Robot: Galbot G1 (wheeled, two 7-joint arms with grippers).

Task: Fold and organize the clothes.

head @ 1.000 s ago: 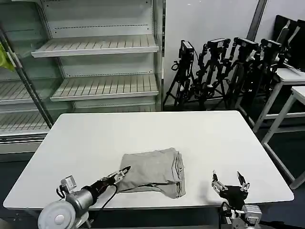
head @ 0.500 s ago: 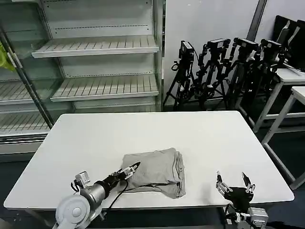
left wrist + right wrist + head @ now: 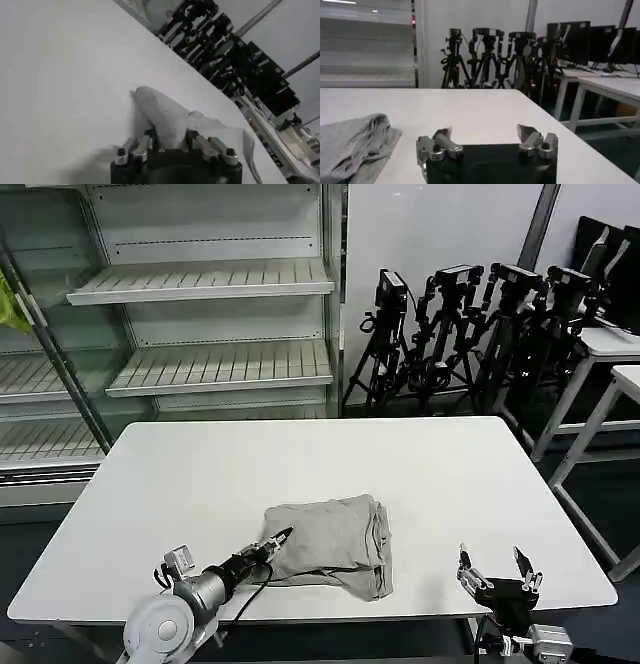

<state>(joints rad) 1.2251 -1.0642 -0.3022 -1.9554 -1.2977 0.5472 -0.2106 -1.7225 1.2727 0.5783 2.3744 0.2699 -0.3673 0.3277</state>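
Observation:
The clothes [image 3: 332,542] are a light grey folded bundle on the white table [image 3: 300,449], near its front edge. My left gripper [image 3: 278,540] reaches in low from the front left. Its fingers are closed on the bundle's left edge. In the left wrist view the grey cloth [image 3: 167,115] bulges out from between the two fingers of the left gripper [image 3: 170,135]. My right gripper [image 3: 499,572] stands open at the front right edge of the table, apart from the clothes. In the right wrist view the right gripper [image 3: 485,132] has bare table between its fingers, and the clothes [image 3: 350,145] lie off to one side.
A refrigerated shelf unit [image 3: 215,364] stands behind the table on the left. A row of black camera tripods [image 3: 470,334] stands behind it on the right. White side tables [image 3: 615,359] are at the far right. The far half of the table is bare.
My left gripper has slid rightward into the bundle's left edge, and the bundle has shifted slightly right. My right gripper has drifted towards the table's front right edge.

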